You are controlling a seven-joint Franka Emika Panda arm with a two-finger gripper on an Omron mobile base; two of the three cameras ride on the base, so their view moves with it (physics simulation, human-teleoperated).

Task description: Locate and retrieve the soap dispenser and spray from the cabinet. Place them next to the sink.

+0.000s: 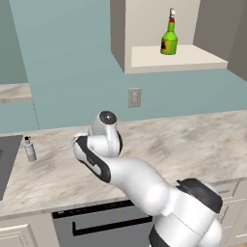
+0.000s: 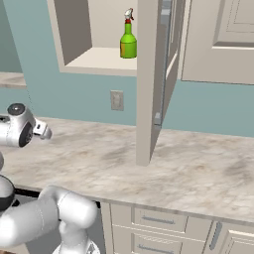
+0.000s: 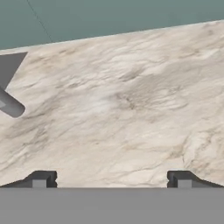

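Note:
The soap dispenser (image 1: 30,149), a small grey bottle with a dark pump top, stands upright on the worktop just right of the dark sink (image 1: 6,164). In the hand view the soap dispenser (image 3: 11,105) shows at the left edge, beside a corner of the sink (image 3: 11,65). The green spray (image 1: 169,40) stands on the pale shelf of the open cabinet (image 1: 193,60), high on the wall; the right base view shows the spray (image 2: 128,39) too. My gripper (image 3: 111,181) is open above bare worktop, right of the dispenser and apart from it, with nothing between its fingertips (image 3: 41,179).
The cabinet's open door (image 2: 151,84) juts out over the marbled counter (image 1: 193,144). A wall outlet (image 1: 134,97) sits below the cabinet. Drawers (image 2: 158,221) and a dark appliance front (image 1: 96,224) run under the counter edge.

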